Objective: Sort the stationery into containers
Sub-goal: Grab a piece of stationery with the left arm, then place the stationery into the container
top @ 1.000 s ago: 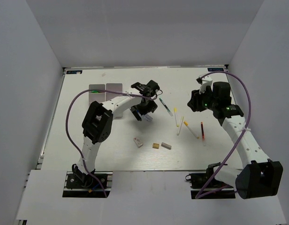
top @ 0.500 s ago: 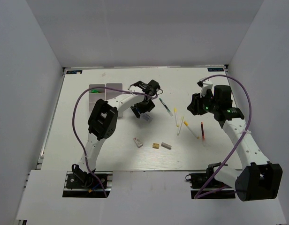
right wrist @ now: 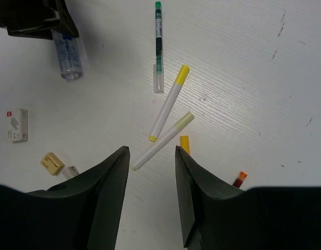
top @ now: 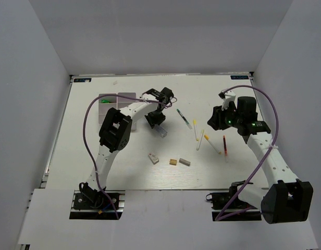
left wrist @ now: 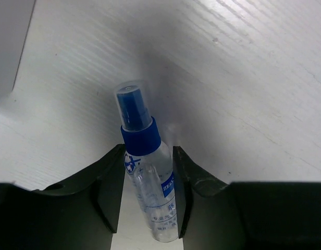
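Toward the far middle of the surface (top: 134, 177), the left arm (top: 130, 110) is bending back at its elbow and angling its wrist down; the left jaws are closing both fingers (left wrist: 107, 182) against the sides of the clear blue bottle (left wrist: 150, 203), whose blue cap is pointing away from the wrist; whether the bottle is clearing the surface, I cannot tell; the right arm (top: 266, 148) is hanging over the right half, the right jaws standing partly open and gripping nothing.

Against the view a second ago, the left wrist and bottle are sitting slightly further left; the right arm is showing barely any shift.

Just right of the bottle, the black-green highlighter (right wrist: 158, 31) is lying apart from it; three yellow-tipped sticks (right wrist: 170, 101) are lying beneath the right jaws, the red pen (top: 224, 146) beyond them; three eraser blocks (top: 173, 162) are forming a loose row nearer the bases; the tray (top: 128, 97) is sitting far left, the left forearm crossing its near-right corner, a green item (top: 106, 101) lying in one compartment.
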{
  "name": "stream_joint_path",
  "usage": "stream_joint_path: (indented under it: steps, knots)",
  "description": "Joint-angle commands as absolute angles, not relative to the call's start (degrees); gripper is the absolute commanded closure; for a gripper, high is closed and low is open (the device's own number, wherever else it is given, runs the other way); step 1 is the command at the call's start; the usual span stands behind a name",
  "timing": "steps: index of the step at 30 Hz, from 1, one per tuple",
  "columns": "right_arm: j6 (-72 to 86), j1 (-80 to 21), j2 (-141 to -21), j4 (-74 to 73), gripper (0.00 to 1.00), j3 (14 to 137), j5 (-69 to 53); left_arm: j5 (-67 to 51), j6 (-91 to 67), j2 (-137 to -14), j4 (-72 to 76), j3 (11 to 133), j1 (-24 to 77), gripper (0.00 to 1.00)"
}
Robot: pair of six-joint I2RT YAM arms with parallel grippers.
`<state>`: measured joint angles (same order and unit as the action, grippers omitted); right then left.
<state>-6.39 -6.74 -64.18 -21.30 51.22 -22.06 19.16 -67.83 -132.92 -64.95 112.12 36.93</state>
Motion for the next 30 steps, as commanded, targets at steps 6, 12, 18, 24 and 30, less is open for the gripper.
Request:
stream_joint_path:
  steps: [6, 12, 18, 24, 30]
  knots:
    - [-6.06, -6.42, -63.37, -20.83, 0.53, 50.98, -23.47, 16.8, -51.7, -129.12, -53.1, 115.39, 38.23, 0.89]
    - [-10.62, -6.33, -62.23, -20.92, 0.92, 49.31, -28.73, 17.04, -35.26, -116.23, -41.76, 110.95, 38.85, 1.0]
    - [-11.52, -6.42, -62.4, -19.08, 1.0, 46.32, -33.48, 31.88, -35.85, -107.32, -41.56, 106.0, 36.21, 1.0]
    - [-11.42, -6.5, -63.81, -18.63, 1.0, 46.41, -33.49, 45.42, -42.09, -106.79, -48.77, 110.47, 35.07, 1.0]
    - [-11.6, -6.5, -64.16, -18.54, 1.0, 46.32, -33.49, 58.0, -52.12, -109.16, -58.89, 113.73, 33.75, 1.0]
